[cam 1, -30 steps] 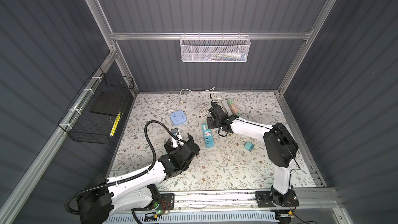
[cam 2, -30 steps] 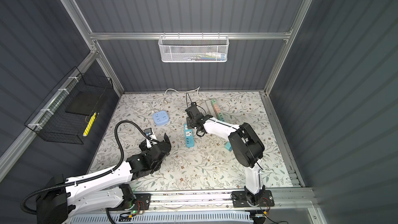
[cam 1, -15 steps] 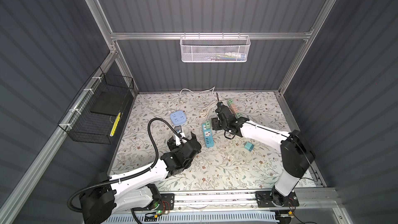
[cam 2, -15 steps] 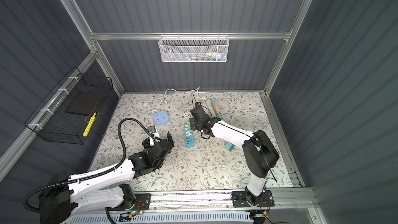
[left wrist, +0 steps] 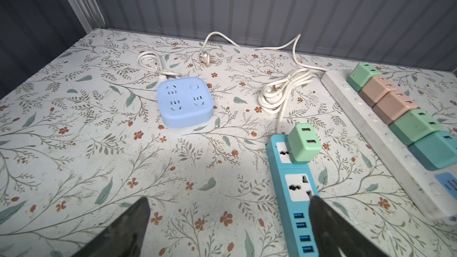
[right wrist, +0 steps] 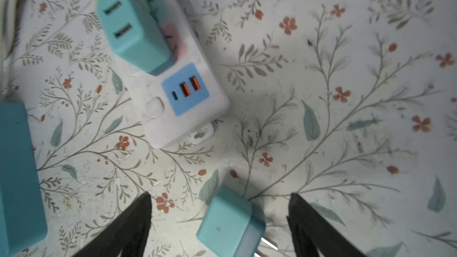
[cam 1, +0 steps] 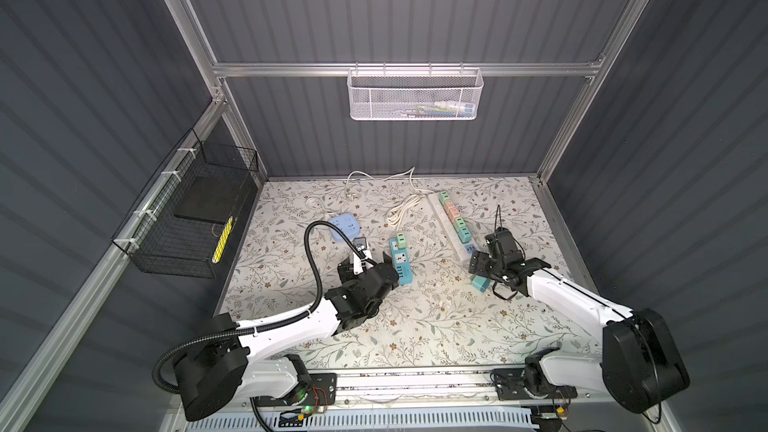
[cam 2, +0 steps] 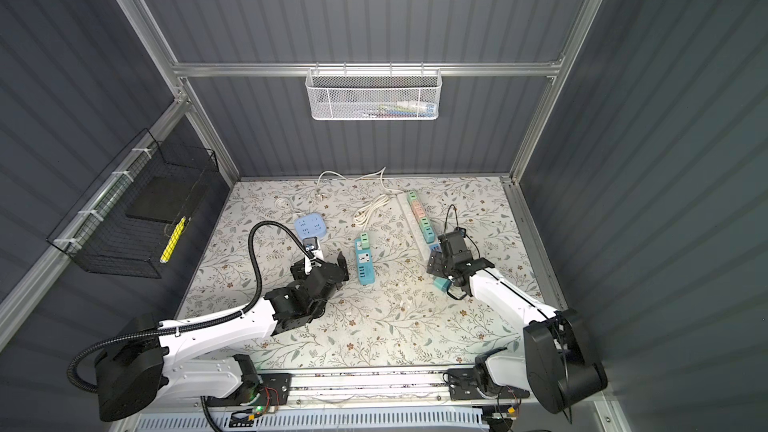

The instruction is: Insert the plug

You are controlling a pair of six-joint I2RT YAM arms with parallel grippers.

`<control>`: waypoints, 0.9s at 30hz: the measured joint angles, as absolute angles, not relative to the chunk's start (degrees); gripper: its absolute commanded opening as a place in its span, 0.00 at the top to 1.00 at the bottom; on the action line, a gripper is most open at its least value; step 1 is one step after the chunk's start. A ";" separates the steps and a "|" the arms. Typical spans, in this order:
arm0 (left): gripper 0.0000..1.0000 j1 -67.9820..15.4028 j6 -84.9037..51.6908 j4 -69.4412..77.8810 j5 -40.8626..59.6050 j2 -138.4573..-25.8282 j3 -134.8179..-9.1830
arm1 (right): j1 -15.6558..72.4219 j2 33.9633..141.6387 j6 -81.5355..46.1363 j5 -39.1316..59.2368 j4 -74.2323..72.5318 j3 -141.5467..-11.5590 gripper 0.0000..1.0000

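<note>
A teal plug [right wrist: 230,221] lies on its side on the floral mat, prongs free, also seen in both top views [cam 1: 481,283] [cam 2: 441,284]. My right gripper [right wrist: 219,194] stands open over it [cam 1: 482,273], one finger to each side and neither touching. A blue power strip [left wrist: 296,194] [cam 1: 402,268] lies mid-mat with a green plug [left wrist: 303,144] [cam 2: 364,239] seated in its far socket. My left gripper [left wrist: 228,199] [cam 1: 365,260] is open and empty beside that strip, one finger over its edge.
A long white power strip [right wrist: 158,110] [left wrist: 346,95] carrying several coloured plugs lies right of centre. A light-blue square socket block [left wrist: 184,102] and coiled white cable [left wrist: 282,92] lie further back. A black wire basket [cam 1: 187,218] and a white mesh basket [cam 1: 415,95] hang on the walls.
My right gripper left the blue strip, swung right and nearer to the loose teal plug, and opened wider. The left arm edged forward toward the blue strip.
</note>
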State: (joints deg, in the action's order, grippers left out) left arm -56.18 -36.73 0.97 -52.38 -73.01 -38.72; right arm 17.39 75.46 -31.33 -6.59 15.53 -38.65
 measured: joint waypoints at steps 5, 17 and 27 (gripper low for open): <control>0.00 -56.14 -36.56 0.84 -51.53 -73.49 -39.72 | 15.29 80.93 -31.99 -0.51 12.16 -38.63 0.15; 0.00 -56.05 -36.12 -0.67 -51.20 -73.19 -40.16 | 20.36 76.42 -37.76 6.46 9.39 -31.77 0.17; 0.00 -56.03 -35.51 -0.89 -50.19 -75.24 -42.19 | 26.83 76.90 -42.19 7.03 8.49 -32.93 0.15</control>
State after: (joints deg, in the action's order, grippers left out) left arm -56.03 -35.51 -0.89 -50.19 -75.24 -42.19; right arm 26.83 76.90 -42.19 7.03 8.49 -32.93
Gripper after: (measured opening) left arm 0.999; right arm 0.841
